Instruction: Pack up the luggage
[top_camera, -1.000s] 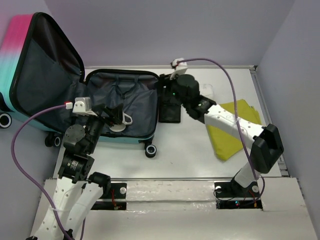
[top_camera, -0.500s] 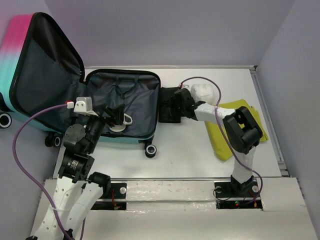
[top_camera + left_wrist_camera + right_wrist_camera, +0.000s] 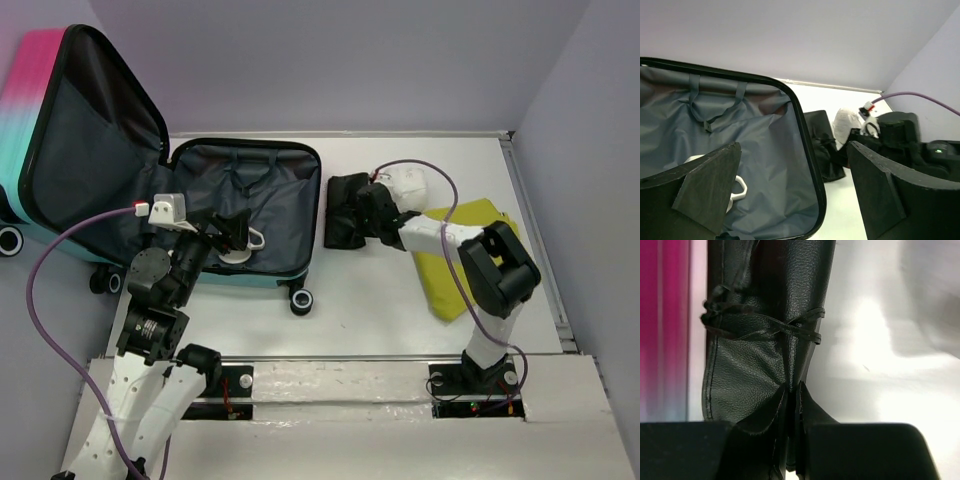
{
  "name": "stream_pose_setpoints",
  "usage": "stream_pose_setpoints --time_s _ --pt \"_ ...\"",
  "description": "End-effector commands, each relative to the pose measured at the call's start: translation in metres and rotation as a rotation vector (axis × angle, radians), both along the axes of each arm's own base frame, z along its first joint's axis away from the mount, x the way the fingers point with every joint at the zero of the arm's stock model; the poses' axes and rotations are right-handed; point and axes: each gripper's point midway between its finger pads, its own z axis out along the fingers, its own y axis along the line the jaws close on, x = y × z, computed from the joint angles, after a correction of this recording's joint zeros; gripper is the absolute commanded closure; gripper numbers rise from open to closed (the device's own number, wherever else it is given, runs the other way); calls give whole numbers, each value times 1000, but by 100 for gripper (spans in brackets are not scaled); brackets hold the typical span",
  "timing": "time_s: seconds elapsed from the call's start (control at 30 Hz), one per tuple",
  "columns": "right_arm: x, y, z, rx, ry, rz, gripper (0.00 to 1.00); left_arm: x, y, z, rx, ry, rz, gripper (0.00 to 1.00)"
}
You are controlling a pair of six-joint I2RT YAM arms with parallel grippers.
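On my screens the luggage (image 3: 270,200) has a shell fading from pink to teal, with a dark grey lining and a black rim; its wheels (image 3: 301,299) are black. The cup (image 3: 240,250) inside it is white. The pouch (image 3: 346,212) is black grained leather with black cord. I see a yellow-green cloth (image 3: 447,285), a white bundle (image 3: 410,182), a purple cable (image 3: 910,92) and a white table (image 3: 380,300)

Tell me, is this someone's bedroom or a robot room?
Most likely a robot lab booth, not a bedroom: the left arm and right arm are bolted to a white table, plain lilac walls box it in, and purple cables trail around.
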Motion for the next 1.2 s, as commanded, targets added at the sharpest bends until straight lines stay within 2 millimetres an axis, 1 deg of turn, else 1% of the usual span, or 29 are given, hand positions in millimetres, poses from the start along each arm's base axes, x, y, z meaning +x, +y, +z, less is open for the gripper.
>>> stream_pose_setpoints --time_s 0.0,0.07,0.1,0.13,0.17,0.23,0.27,0.3,0.33,0.37,0.4,0.43,0.47,0.5,0.53,0.57,0.6,0.63,0.7,0.73,0.77,0.8,0.83,0.9,0.93,0.97,1.0,1.07,1.17 --pt "4 -14 99 14 -250 -1 93 -1 -1 25 -27 -74 -11 1" --pt "-3 -11 131 40 -315 41 93 -1 -1 26 -29 -76 -13 1" --pt "-11 -4 162 83 -370 82 93 -1 -2 26 -28 -75 -13 1" --pt "-13 -4 176 88 -399 101 93 0 -1 25 -29 -73 -12 1" --pt "-20 1 202 120 -449 122 93 0 -1 25 -28 -73 -12 1" --pt "-26 10 223 150 -482 163 93 0 -1 25 -29 -73 -9 1" --pt "-29 21 240 196 -501 213 93 0 -1 26 -31 -74 -9 1" --pt "-33 31 247 219 -507 247 93 0 0 26 -31 -74 -9 1" --pt "-29 40 242 226 -491 268 93 0 -1 26 -31 -76 -10 1" --pt "-36 61 244 248 -482 325 93 0 -1 25 -30 -74 -10 1" --pt "-35 76 261 276 -507 351 93 1 0 25 -33 -72 -9 1" --pt "-30 95 245 268 -473 380 93 1 0 25 -31 -72 -8 1" --pt "-30 110 244 277 -467 405 92 1 1 25 -30 -73 -4 1" --pt "-29 124 241 280 -455 430 85 1 1 25 -31 -74 -1 1" --pt "-26 139 260 305 -477 450 68 1 2 24 -29 -73 3 1" --pt "-16 147 241 286 -435 439 35 1 2 24 -28 -73 5 1" --pt "-13 143 231 249 -396 415 23 2 3 24 -26 -71 8 1" --pt "-6 134 230 222 -403 383 15 2 3 24 -26 -71 10 1" --pt "0 109 234 205 -412 324 11 1 2 25 -28 -73 5 1" --pt "12 83 233 208 -406 266 11 0 1 25 -28 -75 -1 1" --pt "13 63 215 183 -374 231 12 -1 1 25 -28 -76 -4 1" --pt "13 39 223 167 -391 189 13 -1 0 27 -30 -79 -10 1" --pt "16 18 217 137 -381 135 13 -2 0 27 -31 -82 -12 1" --pt "28 -43 203 39 -370 -15 13 -3 0 28 -33 -85 -14 1" --pt "25 -66 186 -5 -333 -51 13 -3 -1 28 -33 -85 -17 1" --pt "33 -98 174 -33 -303 -106 13 -3 -1 28 -34 -83 -18 1" --pt "31 -114 155 -64 -252 -119 12 -3 -2 27 -35 -82 -21 1" --pt "36 -136 136 -98 -205 -140 7 -3 -2 27 -34 -81 -23 1" --pt "48 -147 110 -148 -122 -87 0 -1 -2 26 -33 -75 -21 1"
